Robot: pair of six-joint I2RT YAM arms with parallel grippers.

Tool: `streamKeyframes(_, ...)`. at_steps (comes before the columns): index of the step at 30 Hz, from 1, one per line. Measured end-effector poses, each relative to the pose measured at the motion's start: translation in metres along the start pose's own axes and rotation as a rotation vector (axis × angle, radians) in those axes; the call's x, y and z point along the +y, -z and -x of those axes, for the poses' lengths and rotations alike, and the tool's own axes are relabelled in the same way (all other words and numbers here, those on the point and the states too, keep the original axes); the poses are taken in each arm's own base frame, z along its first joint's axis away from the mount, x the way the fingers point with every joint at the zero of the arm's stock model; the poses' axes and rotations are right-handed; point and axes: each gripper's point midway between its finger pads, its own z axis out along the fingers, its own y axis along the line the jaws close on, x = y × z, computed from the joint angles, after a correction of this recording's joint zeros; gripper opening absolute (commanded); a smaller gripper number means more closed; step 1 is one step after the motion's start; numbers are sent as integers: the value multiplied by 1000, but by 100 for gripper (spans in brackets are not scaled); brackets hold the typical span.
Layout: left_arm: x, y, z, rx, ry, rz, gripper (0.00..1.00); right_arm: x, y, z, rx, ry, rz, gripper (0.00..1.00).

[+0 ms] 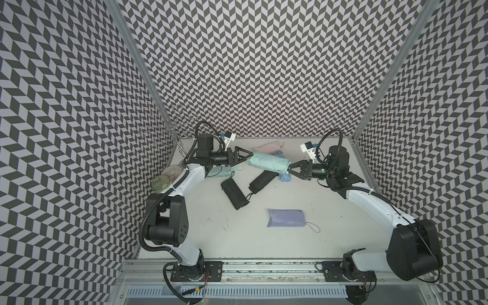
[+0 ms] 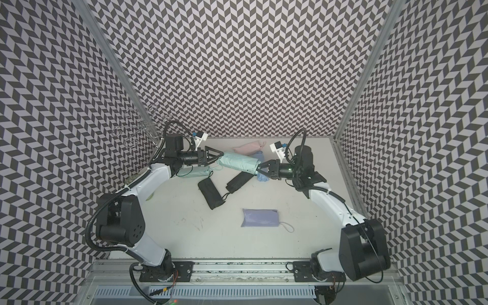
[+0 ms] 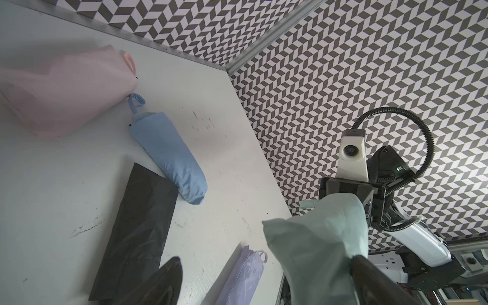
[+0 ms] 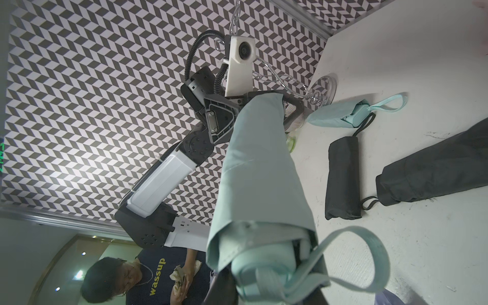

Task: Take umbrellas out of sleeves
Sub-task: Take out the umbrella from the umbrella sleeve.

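Right claw [image 1: 290, 168] is clamped on the handle end of a mint umbrella [image 4: 264, 264], which is held above the surface [image 1: 237, 237]. Left claw [image 1: 246, 159] is spread wide around the far end of its sleeve [image 1: 268, 163], gripping nothing. The sleeve covers nearly the whole umbrella, so removal is judged barely begun. Pink umbrella [image 1: 266, 147], light blue umbrella [image 1: 285, 177], black umbrellas [image 1: 234, 194], lavender umbrella [image 1: 286, 217] and second mint umbrella [image 1: 219, 173] are noted lying on the surface, apparently all sleeved.

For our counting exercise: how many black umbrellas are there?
2. The nearer black umbrella lies centrally; farther black umbrella beside it, end under the mint umbrella. None seems hidden.
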Motion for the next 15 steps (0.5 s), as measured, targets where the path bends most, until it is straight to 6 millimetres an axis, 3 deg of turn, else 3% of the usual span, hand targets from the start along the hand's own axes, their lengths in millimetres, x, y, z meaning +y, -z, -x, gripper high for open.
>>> streamKeyframes(6, -8, -4, -5, 22, -8, -31, 79, -3, -2, -1, 11, -9, -4, 13)
streamKeyframes(11, -11, -5, -7, 33, -3, -46, 77, -5, -3, -2, 16, -4, -8, 13)
streamKeyframes(15, -11, -5, -8, 37, 6, -49, 87, -6, -4, -1, 18, 4, -10, 13)
